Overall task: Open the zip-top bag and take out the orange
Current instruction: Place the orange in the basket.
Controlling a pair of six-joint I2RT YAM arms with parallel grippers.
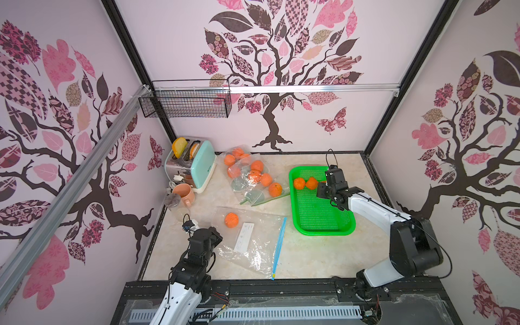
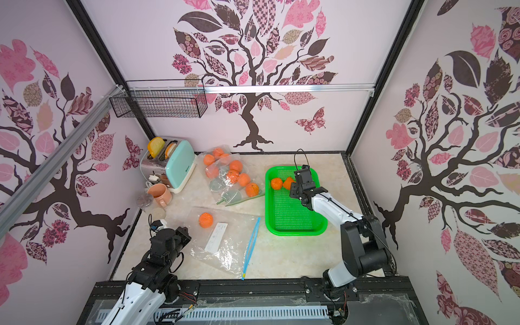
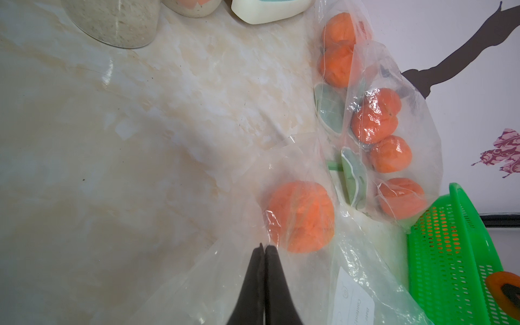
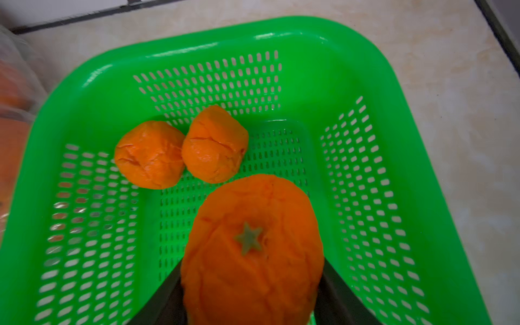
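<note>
**Fig.** Bimanual worktop point(image 1: 309, 259), seen from above and from both wrists.

**Writing.** The zip-top bag point(image 1: 254, 247) carries a white label point(image 3: 355, 299). Only a word beginning "Content" can be made out in the left wrist view; the rest is too small. The logo on the mint toaster point(image 1: 202, 163) is illegible.

**Task items.** The bag lies flat near the worktop's front edge, with a bagged orange point(image 1: 231, 219) in its far corner. Its blue zip strip point(image 1: 279, 247) runs toward the front edge, and its two tracks appear slightly parted.

**Tools.** The left tool point(image 3: 264, 249) has its fingers pressed together, tips over the bag film just beside the bagged orange. Whether film is pinched cannot be told. The right tool point(image 4: 252, 266) is clamped around a held orange point(image 4: 250, 225), star-shaped calyx facing the camera, above the green basket point(image 1: 323, 230).

**Edges and room.** Two oranges point(image 4: 149, 154) point(image 4: 215, 143) sit touching at the basket's far end, and its near half is bare. The basket stands near the worktop's right edge. Open worktop lies between the zip strip and the basket. A heap of bagged oranges point(image 1: 254, 174) lies between toaster and basket, and a pink mug point(image 1: 184, 194) stands near the left edge.
</note>
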